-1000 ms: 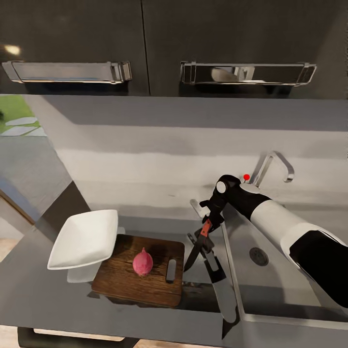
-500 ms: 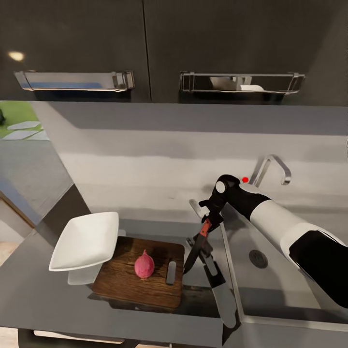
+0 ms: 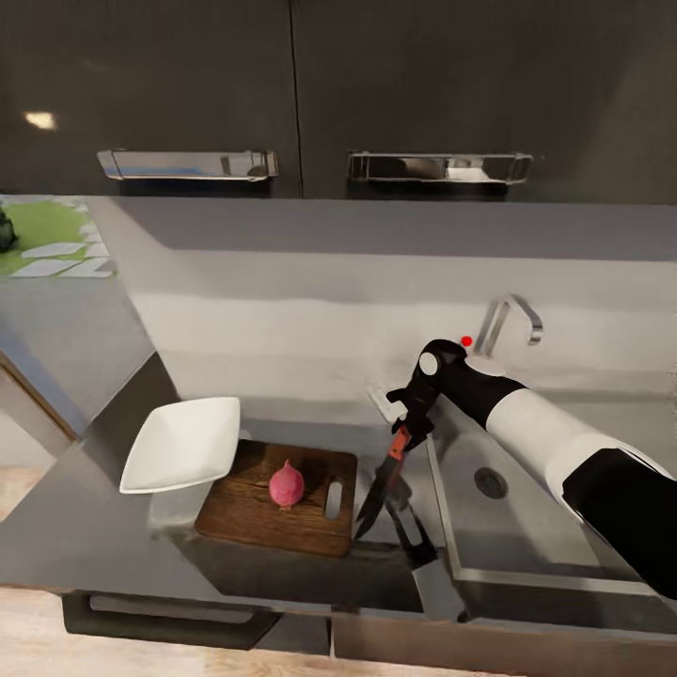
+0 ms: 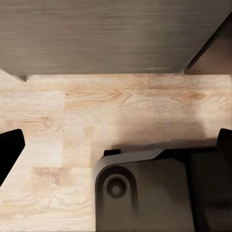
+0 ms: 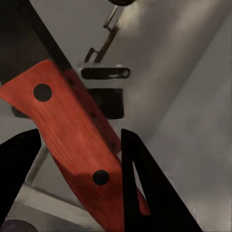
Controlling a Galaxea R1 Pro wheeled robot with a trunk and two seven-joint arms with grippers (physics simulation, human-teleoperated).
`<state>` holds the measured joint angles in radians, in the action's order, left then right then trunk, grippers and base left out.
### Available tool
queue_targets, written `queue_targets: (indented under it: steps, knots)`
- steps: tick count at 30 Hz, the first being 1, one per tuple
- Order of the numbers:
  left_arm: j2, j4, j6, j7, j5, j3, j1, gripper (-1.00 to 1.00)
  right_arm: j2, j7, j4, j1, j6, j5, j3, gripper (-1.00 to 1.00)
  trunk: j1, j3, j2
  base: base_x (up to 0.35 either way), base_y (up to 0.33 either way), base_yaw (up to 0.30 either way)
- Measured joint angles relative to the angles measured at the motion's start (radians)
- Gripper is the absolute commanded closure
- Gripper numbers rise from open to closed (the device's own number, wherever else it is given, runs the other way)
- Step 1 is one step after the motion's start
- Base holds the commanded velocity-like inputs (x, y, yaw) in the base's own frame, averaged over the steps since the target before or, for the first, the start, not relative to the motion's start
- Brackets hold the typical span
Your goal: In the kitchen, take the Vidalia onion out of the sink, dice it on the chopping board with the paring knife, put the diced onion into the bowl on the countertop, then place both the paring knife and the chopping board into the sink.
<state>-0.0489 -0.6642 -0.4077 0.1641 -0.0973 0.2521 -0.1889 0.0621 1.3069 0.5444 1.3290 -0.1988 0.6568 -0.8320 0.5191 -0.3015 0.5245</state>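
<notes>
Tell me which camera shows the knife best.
The head view: the whole knife hangs from the right gripper, blade pointing down beside the chopping board. The right wrist view shows its red handle close up between the fingers. The left wrist view faces the floor.

The right arm (image 3: 555,442) reaches in from the side, elbow bent, wrist tipped downward. Its gripper (image 3: 402,442) points down, dark fingers (image 5: 140,179) clamped on the knife (image 3: 385,475) by its red handle, blade hanging below.

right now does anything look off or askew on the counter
The bowl sits tilted, its near edge propped on the chopping board. The Vidalia onion is whole on the board. The right gripper holds the paring knife blade-down.
</notes>
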Motion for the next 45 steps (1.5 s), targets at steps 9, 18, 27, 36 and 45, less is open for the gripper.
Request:
queue_targets:
  steps: [9,18,27,36,45]
  knots:
    - [0.000,0.000,0.000,0.000,0.000,0.000,0.000,-1.00,0.000,0.001,0.001,0.000,0.000,0.000,0.001,1.00,0.000,0.014,0.000,-0.345,0.000,0.000]
    - [0.000,0.000,0.000,0.000,0.000,0.000,0.000,-1.00,-0.001,-0.009,0.006,0.000,0.005,-0.006,0.013,1.00,0.000,0.024,0.000,-0.106,0.000,0.000]
    - [0.000,0.000,0.000,0.000,0.000,0.000,0.000,-1.00,-0.001,-0.009,0.006,0.000,0.005,-0.006,0.013,1.00,0.000,0.028,0.000,-0.042,0.000,0.000]
    - [0.000,0.000,0.000,0.000,0.000,0.000,0.000,-1.00,-0.001,-0.009,0.006,0.000,0.005,-0.006,0.013,1.00,0.000,0.033,0.000,-0.042,0.000,0.000]
    - [0.000,0.000,0.000,0.000,0.000,0.000,0.000,-1.00,-0.001,-0.009,0.006,0.000,0.005,-0.006,0.013,1.00,0.000,0.038,0.000,-0.042,0.000,0.000]
